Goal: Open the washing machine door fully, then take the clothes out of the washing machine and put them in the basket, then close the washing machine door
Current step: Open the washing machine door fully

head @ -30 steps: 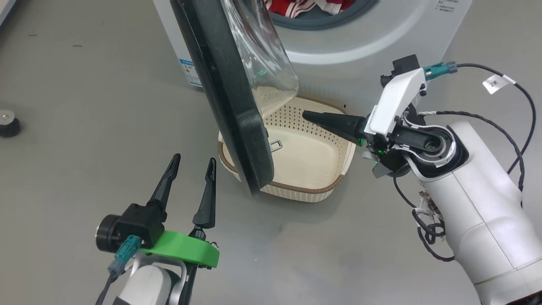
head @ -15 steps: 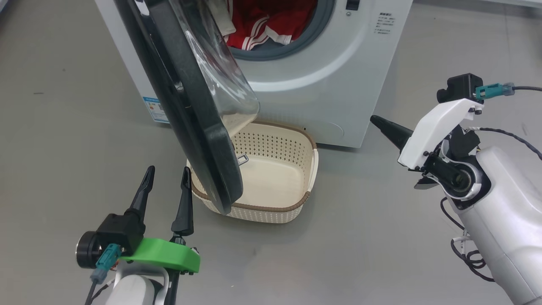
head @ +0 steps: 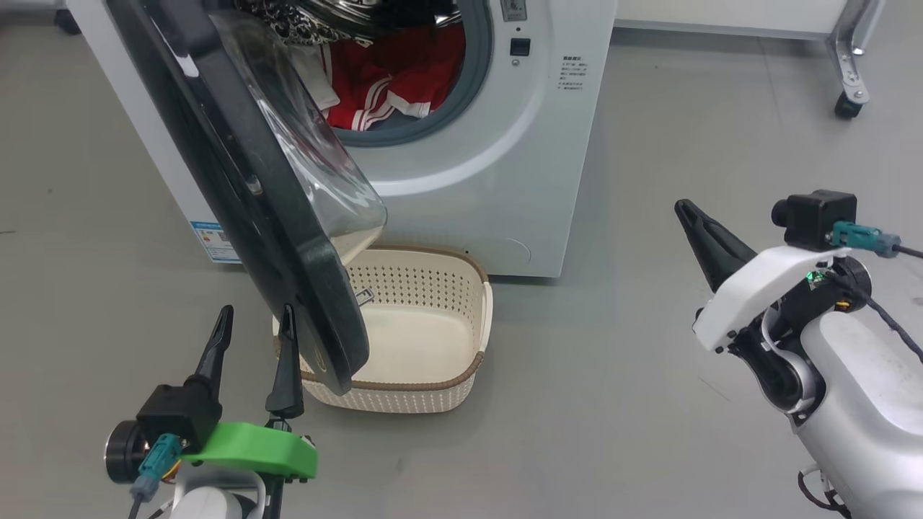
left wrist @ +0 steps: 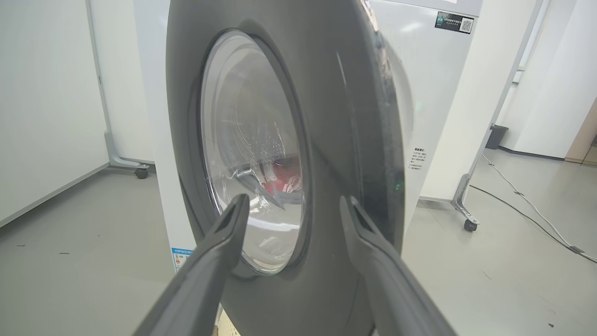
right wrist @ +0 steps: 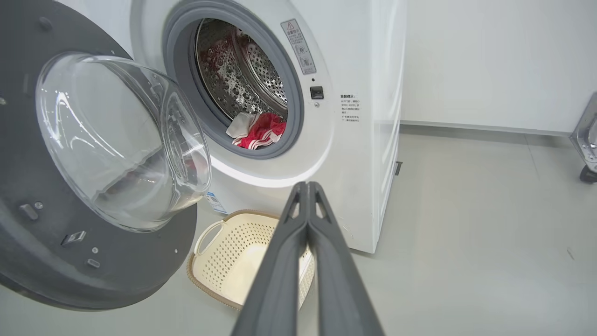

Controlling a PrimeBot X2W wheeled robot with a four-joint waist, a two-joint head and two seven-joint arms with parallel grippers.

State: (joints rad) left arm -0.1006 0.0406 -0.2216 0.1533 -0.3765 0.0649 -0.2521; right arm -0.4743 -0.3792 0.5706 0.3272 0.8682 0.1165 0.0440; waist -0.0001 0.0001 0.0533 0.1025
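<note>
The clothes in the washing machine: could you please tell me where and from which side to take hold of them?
Probably the bunched striped fold of the clothes, lying low at the front of the drum. Come straight in through the port, right of the washing machine door, which hangs open on the left. The right claw is shut and must open first.

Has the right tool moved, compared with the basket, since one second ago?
Yes. The right tool was over the basket; now it is off to the basket's right, over the floor.
</note>
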